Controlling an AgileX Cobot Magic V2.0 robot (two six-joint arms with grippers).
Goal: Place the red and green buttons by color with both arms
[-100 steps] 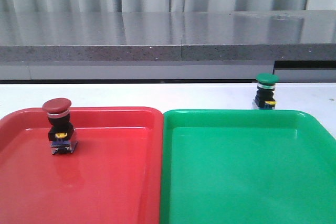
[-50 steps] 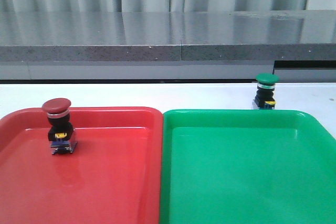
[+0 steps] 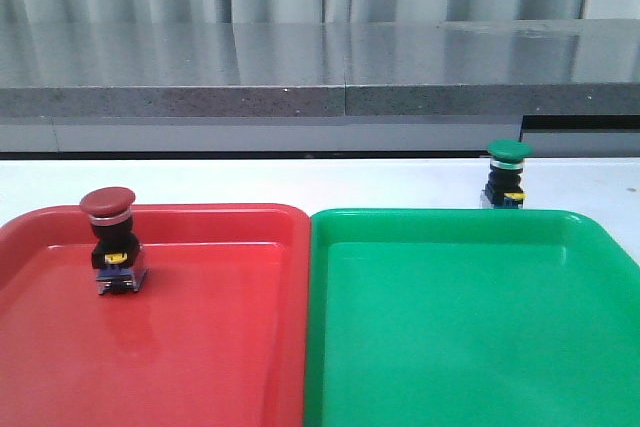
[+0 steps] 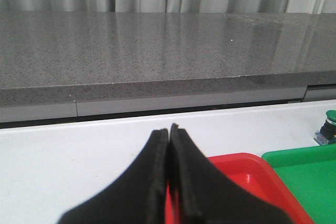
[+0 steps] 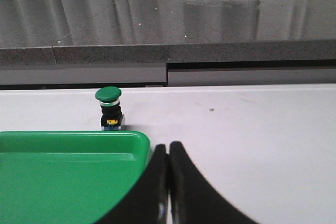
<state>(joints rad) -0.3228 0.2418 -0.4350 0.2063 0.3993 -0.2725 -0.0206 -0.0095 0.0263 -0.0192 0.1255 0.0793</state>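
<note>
White table (image 3: 300,179), left hand (image 4: 168,132) pinched closed and empty, right hand (image 5: 168,148) likewise, both low and level.

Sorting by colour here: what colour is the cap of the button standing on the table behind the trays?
Green, best seen in the right wrist view.

Green button (image 3: 508,175) stands alone on the white table (image 3: 300,182), just behind the green tray (image 3: 470,327) rim. Room above and on both sides.

The front view cuts off the red tray (image 3: 200,347) and green tray (image 3: 470,347).
</note>
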